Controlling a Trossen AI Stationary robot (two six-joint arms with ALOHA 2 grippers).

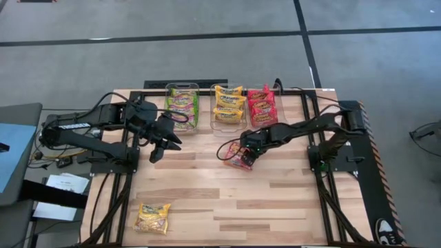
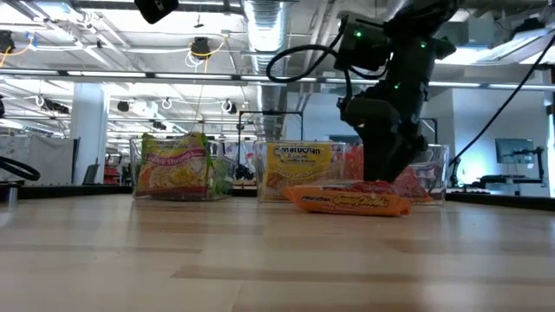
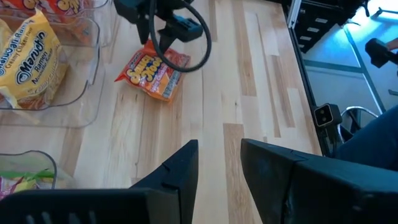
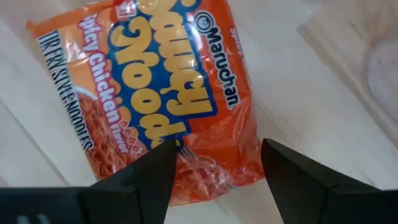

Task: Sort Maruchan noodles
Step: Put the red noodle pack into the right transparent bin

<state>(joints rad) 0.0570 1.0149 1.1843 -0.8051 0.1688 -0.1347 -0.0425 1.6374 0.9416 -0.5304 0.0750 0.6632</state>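
Table: we find a light wooden top with three clear bins in a row along its 12 o'clock edge.

Right gripper: we see it lowered near the table's centre, directly over the red packet. In its own wrist view the two fingers stand spread wide apart, their tips over the packet's end edge. We see nothing clamped between them.

Red packet: it lies flat on the wood at about 6 o'clock of the red bin, apart from it. Its label reads Maruchan, spicy chicken flavour. In the low view it rests on the table under the dark gripper. We cannot tell whether the fingertips touch it.

Left gripper: we note it held above the table at 9 o'clock of the red packet, well apart from it, and at about 7 o'clock of the green bin. Its fingers stand partly apart with bare wood showing between them; they hold nothing.

Green bin: the 9 o'clock bin of the row, holding green packets.

Yellow bin: the middle bin, holding yellow packets stacked together.

Red bin: the 3 o'clock bin of the row, holding red-pink packets.

Loose yellow packet: we record it lying alone on the table near the 7 o'clock corner, well apart from both grippers and from the bins.
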